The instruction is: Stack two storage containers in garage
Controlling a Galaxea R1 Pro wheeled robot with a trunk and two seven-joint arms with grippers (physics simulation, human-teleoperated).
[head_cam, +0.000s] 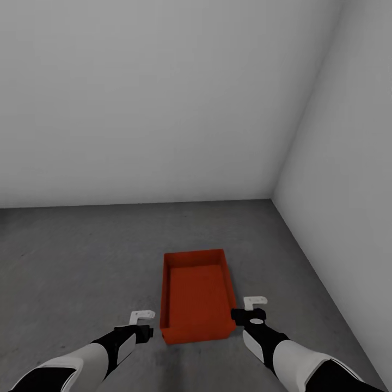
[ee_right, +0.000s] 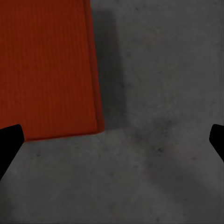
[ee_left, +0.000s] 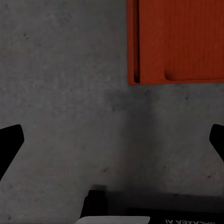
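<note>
- One orange-red bin [head_cam: 197, 294] sits on the grey floor [head_cam: 81, 261], near the corner of two white walls [head_cam: 163, 98].
- Two arms reach low, one on each side of the bin.
- The left gripper [head_cam: 145, 322] is open, holding nothing.
- The right gripper [head_cam: 251, 307] is open too, just beside the bin.

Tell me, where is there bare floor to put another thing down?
Bare concrete floor runs wide from the orange-red bin to the back wall, and between bin and side wall. It is crowded at the bin's near corners, beside the left pincer and right pincer.
</note>
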